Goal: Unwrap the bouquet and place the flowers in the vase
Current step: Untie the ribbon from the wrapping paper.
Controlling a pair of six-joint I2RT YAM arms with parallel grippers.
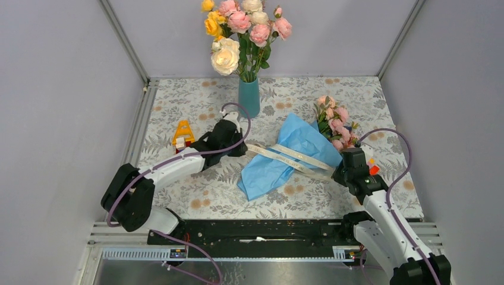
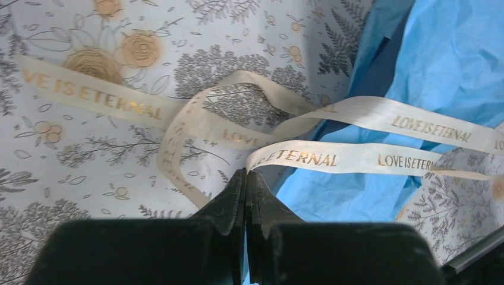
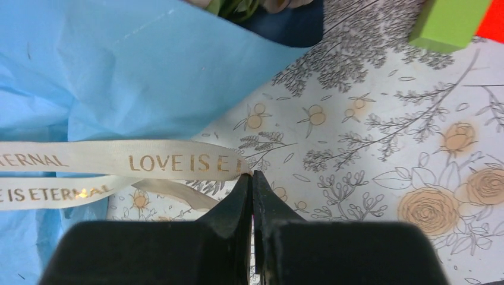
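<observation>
The bouquet lies across the table's middle, its crinkled blue paper (image 1: pixel 285 155) spread flat. The pink flowers (image 1: pixel 334 122) stick out at its far right end. A cream ribbon (image 1: pixel 297 159) printed "LOVE IS ETERNAL" runs over the paper. My left gripper (image 2: pixel 246 173) is shut on one ribbon (image 2: pixel 356 158) end at the paper's left edge (image 2: pixel 451 71). My right gripper (image 3: pixel 252 174) is shut on the other ribbon (image 3: pixel 148 161) end, right of the paper (image 3: pixel 119 65). The teal vase (image 1: pixel 249 97) stands upright behind, between the two arms.
A big bunch of yellow, cream and pink roses (image 1: pixel 241 29) fills the vase. A small orange and yellow toy (image 1: pixel 183 133) sits left of the left arm. A green block (image 3: pixel 449 21) lies beyond my right gripper. Grey walls close in the left, right and back.
</observation>
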